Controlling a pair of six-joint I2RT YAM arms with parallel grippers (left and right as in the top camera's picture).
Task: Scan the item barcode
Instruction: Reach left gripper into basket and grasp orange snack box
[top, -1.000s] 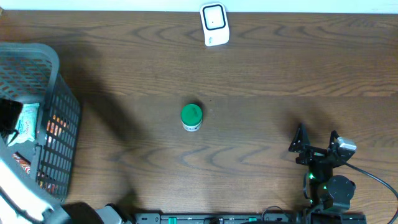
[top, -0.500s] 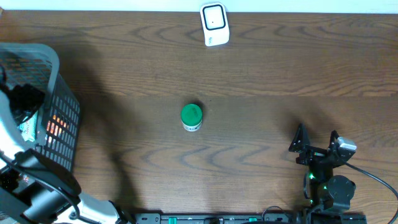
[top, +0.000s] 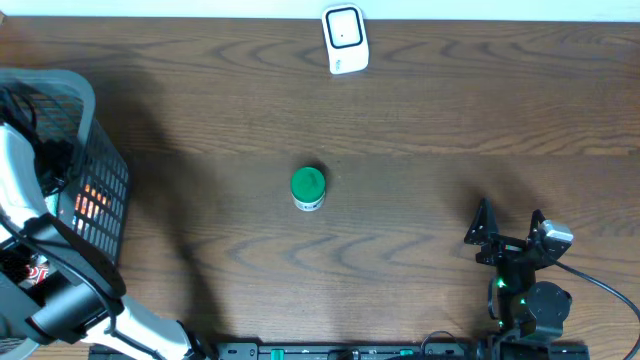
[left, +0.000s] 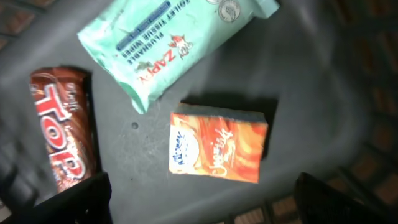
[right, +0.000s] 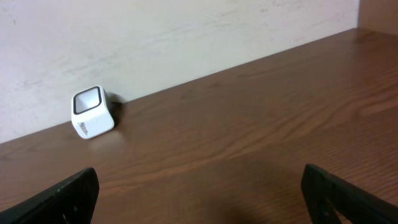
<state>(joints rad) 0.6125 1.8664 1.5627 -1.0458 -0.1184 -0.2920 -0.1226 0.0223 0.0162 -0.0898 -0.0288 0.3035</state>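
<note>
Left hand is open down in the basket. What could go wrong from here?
The orange packet lies flat on the basket floor, so the open left hand may slide over it. The wipes pack and brown bar lie close by and could get pinched along. The basket wall crowds the arm; lifting might snag it.

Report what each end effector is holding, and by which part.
Nothing is held. The left end effector hangs open above packets in the basket; the right end effector is open, empty.

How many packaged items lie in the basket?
3: a green wipes pack at top, a brown bar at left, an orange packet in the middle. Others may be hidden.
</note>
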